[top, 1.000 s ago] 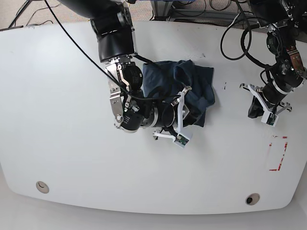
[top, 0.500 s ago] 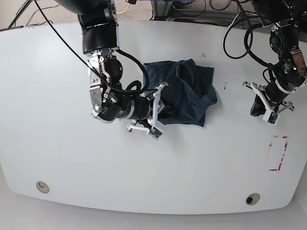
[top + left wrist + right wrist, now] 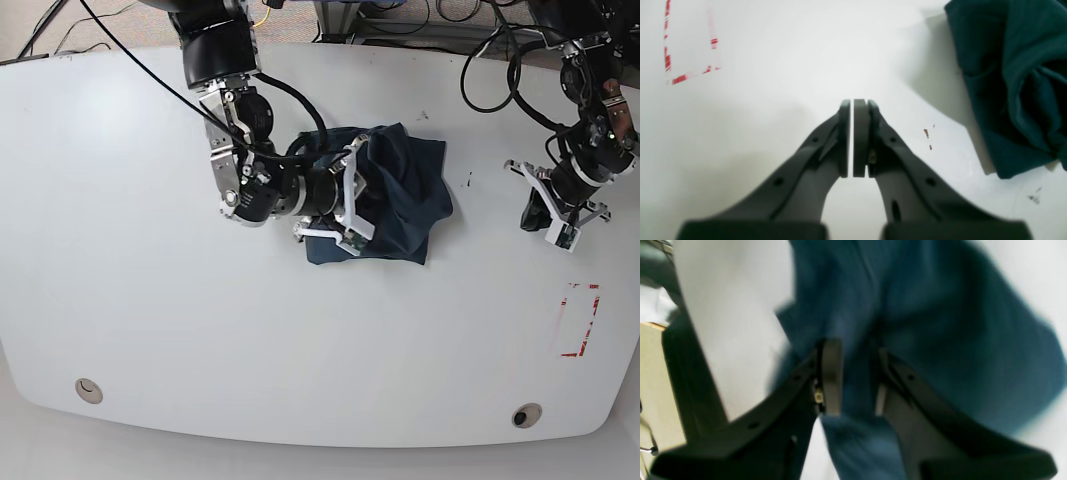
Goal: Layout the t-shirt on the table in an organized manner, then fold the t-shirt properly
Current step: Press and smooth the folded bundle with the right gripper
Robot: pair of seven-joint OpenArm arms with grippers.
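The dark navy-teal t-shirt (image 3: 405, 190) lies crumpled in a heap on the white table (image 3: 150, 300), right of centre at the back. My right gripper (image 3: 352, 200) is over the heap's left part. In the right wrist view, which is blurred, its fingers (image 3: 831, 373) stand apart with a fold of the t-shirt (image 3: 940, 323) between them. My left gripper (image 3: 535, 218) is shut and empty, high over bare table to the right of the t-shirt. In the left wrist view its pads (image 3: 845, 133) meet, and the t-shirt (image 3: 1013, 83) lies off to the right.
A red dashed rectangle mark (image 3: 578, 320) is on the table near the right edge, also in the left wrist view (image 3: 673, 60). Two grommet holes (image 3: 88, 390) (image 3: 526, 414) sit near the front edge. Cables (image 3: 490, 80) hang at the back right.
My right gripper has moved from left of the t-shirt's lower edge back to the right, onto the heap. The left arm has barely moved.
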